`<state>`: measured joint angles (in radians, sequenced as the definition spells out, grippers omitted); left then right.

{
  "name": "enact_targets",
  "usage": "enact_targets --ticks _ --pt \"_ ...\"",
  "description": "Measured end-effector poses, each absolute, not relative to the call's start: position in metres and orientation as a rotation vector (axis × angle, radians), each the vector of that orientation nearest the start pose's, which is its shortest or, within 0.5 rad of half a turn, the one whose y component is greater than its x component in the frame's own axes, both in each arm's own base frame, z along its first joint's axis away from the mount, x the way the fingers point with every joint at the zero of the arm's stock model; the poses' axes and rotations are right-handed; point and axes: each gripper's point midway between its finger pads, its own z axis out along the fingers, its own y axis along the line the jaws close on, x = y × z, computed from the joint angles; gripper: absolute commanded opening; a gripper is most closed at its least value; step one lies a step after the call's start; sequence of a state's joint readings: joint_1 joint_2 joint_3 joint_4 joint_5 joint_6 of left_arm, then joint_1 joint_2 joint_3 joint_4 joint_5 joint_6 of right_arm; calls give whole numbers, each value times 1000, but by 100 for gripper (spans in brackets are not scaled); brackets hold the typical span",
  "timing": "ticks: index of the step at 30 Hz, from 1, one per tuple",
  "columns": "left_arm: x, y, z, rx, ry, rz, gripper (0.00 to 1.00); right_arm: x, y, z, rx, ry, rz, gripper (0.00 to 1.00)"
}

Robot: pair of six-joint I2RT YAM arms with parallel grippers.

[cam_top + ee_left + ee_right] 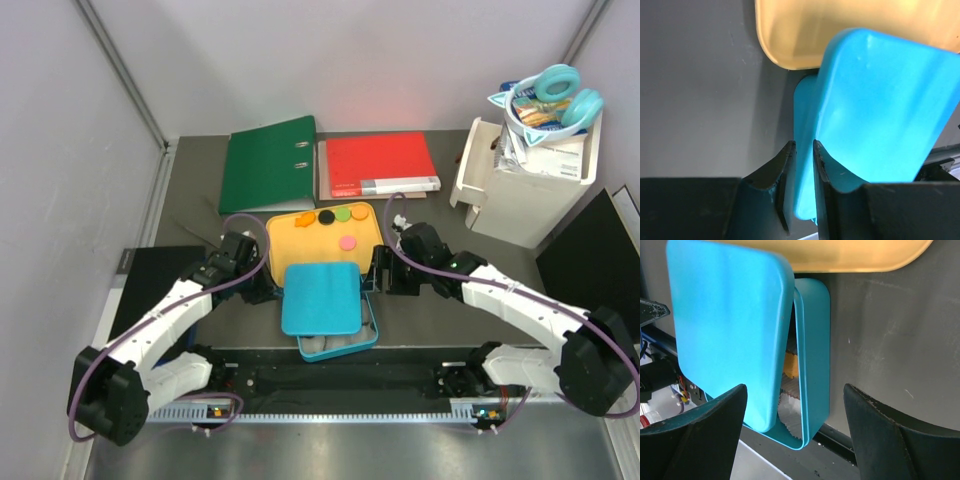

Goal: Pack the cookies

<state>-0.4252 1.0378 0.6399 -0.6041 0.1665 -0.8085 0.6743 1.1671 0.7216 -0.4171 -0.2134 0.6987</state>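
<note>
Between the nearly closed jaws of the left gripper (804,150), the left edge of the blue lid (804,110) was seen, apparently to be steadied, though whether it was pinched could not be told. The blue lid (725,325) was laid askew over the tin, between the wide-apart jaws of the right gripper (795,437), which gripped nothing and were probably placed to square it. Beyond both pairs of jaws, the cookies (343,214) were found on the yellow tray (290,245), so the packing was judged unfinished.
</note>
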Motion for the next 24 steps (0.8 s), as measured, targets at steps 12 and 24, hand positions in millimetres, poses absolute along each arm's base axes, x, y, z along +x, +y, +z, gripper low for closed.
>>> enact_targets --ticks 12,24 --pt "194 -152 79 -452 2667 -633 40 191 233 101 -69 2605 820 78" --pt "208 -151 68 -485 2673 -576 48 198 234 112 -67 2581 810 79"
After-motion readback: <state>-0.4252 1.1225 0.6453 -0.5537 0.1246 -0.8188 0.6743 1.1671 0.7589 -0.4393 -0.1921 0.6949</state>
